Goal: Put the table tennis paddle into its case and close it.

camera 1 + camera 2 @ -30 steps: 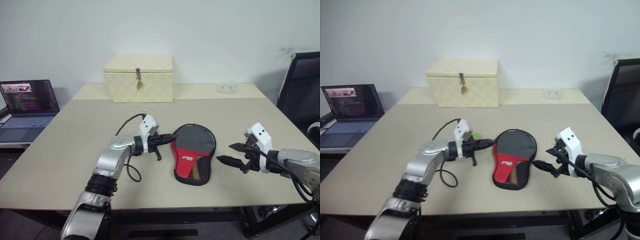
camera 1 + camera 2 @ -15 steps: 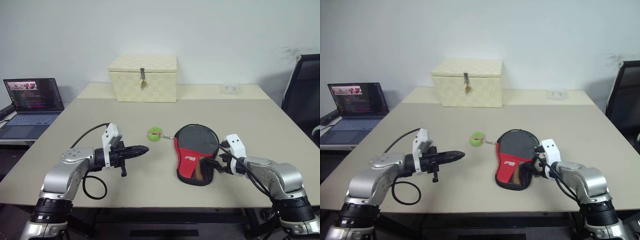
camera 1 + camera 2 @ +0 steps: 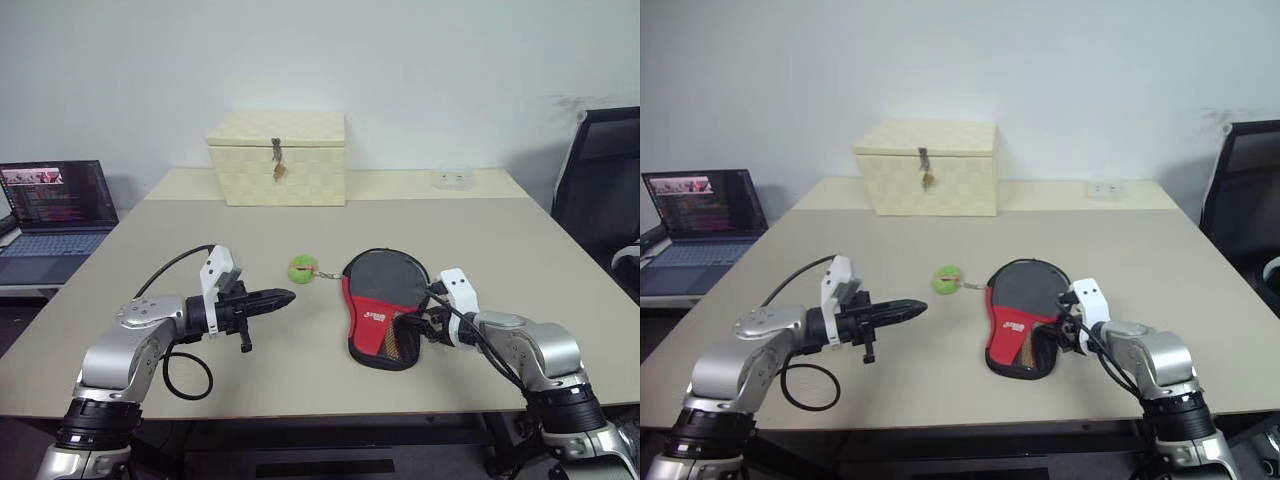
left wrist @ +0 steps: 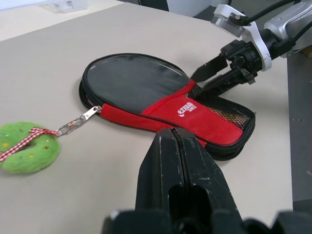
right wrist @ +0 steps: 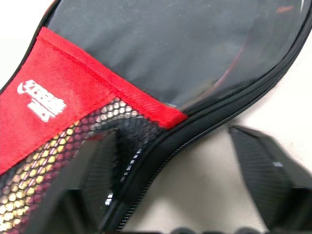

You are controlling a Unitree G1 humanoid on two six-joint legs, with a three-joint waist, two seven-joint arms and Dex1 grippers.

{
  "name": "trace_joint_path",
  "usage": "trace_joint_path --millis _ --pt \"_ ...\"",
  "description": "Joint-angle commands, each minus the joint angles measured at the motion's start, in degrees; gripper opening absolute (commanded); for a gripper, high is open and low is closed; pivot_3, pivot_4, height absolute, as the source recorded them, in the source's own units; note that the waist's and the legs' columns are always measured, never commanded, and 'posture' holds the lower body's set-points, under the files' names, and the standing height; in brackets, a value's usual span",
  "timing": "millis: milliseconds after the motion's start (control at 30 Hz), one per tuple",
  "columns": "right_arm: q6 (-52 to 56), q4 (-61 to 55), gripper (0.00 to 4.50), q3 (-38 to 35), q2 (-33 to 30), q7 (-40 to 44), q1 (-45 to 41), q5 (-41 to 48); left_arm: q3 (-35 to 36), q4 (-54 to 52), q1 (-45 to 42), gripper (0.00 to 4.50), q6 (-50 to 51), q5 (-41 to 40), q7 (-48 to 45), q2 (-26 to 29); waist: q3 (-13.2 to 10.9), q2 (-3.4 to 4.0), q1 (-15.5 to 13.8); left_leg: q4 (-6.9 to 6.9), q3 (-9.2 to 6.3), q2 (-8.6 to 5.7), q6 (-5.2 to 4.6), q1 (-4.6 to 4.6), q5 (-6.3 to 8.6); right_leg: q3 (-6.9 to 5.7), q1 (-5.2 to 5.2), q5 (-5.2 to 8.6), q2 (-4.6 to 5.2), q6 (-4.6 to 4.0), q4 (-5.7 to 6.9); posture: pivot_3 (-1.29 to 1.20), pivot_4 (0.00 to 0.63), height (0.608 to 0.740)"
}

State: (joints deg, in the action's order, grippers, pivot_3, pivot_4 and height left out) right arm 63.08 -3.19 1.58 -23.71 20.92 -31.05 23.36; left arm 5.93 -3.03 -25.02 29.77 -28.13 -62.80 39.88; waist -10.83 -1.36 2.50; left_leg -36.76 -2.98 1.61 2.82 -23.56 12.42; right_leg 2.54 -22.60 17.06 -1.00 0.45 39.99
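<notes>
While apart from the case (image 3: 372,318), left pincer (image 3: 283,297) clenched; right pincer (image 5: 175,135), by wrist view, agape astride its rim.

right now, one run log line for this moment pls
stage: closing case | case: on table, paddle inside | left end effector: shut, empty, apart from case | right end effector: open, straddling case edge

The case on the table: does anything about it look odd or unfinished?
The case lies flat, its edge beside the right hand shows no gap, and the green zipper pull lies stretched out on the table.
</notes>
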Motion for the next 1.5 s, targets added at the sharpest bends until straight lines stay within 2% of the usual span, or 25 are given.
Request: trace_joint_path --millis 33,167,300,567,733,1000,1233,1500 --pt "1.9 1.3 2.56 2.2 1.8 0.5 1.3 -0.1 0.8 -2.7 0.0 0.0 -0.9 -0.9 0.2 0.6 0.0 0.0 0.2 0.01 0.0 0.01 0.0 0.02 0.0 0.01 0.01 0.0 0.0 0.0 0.0 0.0 0.15 0.74" --pt "2.2 0.6 1.2 3.4 3.2 0.7 1.6 -0.4 0.8 -3.0 0.4 0.0 -0.9 -0.8 0.2 0.8 0.0 -0.01 0.5 0.04 0.01 0.02 0.0 0.09 0.0 0.04 0.08 0.0 -0.01 0.0 0.0 0.0 0.15 0.74" --pt "1.4 1.8 0.06 4.2 5.4 0.9 -0.1 -0.6 1.1 -3.4 1.1 0.0 -0.6 -1.2 0.0 1.1 0.0 -0.02 0.8 0.11 0.04 0.02 0.0 0.36 0.0 0.06 0.31 0.05 -0.01 0.05 -0.03 0.0 0.15 0.74" --pt "-2.2 6.9 0.02 8.2 10.2 5.9 -8.7 -1.7 5.0 -7.2 6.8 0.0 2.2 -5.7 -2.5 5.0 0.0 -0.05 3.1 0.64 0.37 0.12 0.0 0.78 0.0 0.29 0.29 0.1 -0.16 -0.13 -0.02 0.0 0.15 0.74" --pt "-1.9 7.6 0.02 9.8 13.8 5.7 -10.6 -2.4 7.1 -10.3 11.6 0.0 3.3 -8.4 -4.2 7.5 0.0 -0.05 3.4 0.89 0.15 0.26 0.0 0.72 0.01 0.32 0.17 0.23 -0.34 -0.37 0.02 0.0 0.15 0.74" --pt "5.8 -1.5 0.02 10.0 18.6 2.7 -5.2 -0.9 10.0 -13.8 17.5 0.0 4.0 -10.6 -3.9 9.0 0.0 -0.05 2.7 1.01 0.08 0.27 0.04 0.52 0.02 0.23 -0.03 0.31 -0.28 -0.52 -0.01 0.0 0.15 0.74" --pt "13.1 -10.5 0.02 7.5 22.0 -1.6 0.7 -0.8 10.9 -15.3 19.3 0.0 4.8 -11.8 -4.1 9.9 0.0 -0.05 2.5 1.01 0.06 0.28 0.05 0.53 0.02 0.21 -0.03 0.33 -0.28 -0.53 -0.01 0.0 0.15 0.74" --pt "16.7 -15.7 0.02 6.5 21.0 -2.7 4.3 -0.2 10.3 -14.3 19.4 0.0 4.4 -11.5 -5.7 11.7 0.0 -0.05 2.3 1.04 0.09 0.24 0.05 0.53 0.03 0.21 -0.02 0.35 -0.19 -0.53 -0.05 0.0 0.15 0.74"
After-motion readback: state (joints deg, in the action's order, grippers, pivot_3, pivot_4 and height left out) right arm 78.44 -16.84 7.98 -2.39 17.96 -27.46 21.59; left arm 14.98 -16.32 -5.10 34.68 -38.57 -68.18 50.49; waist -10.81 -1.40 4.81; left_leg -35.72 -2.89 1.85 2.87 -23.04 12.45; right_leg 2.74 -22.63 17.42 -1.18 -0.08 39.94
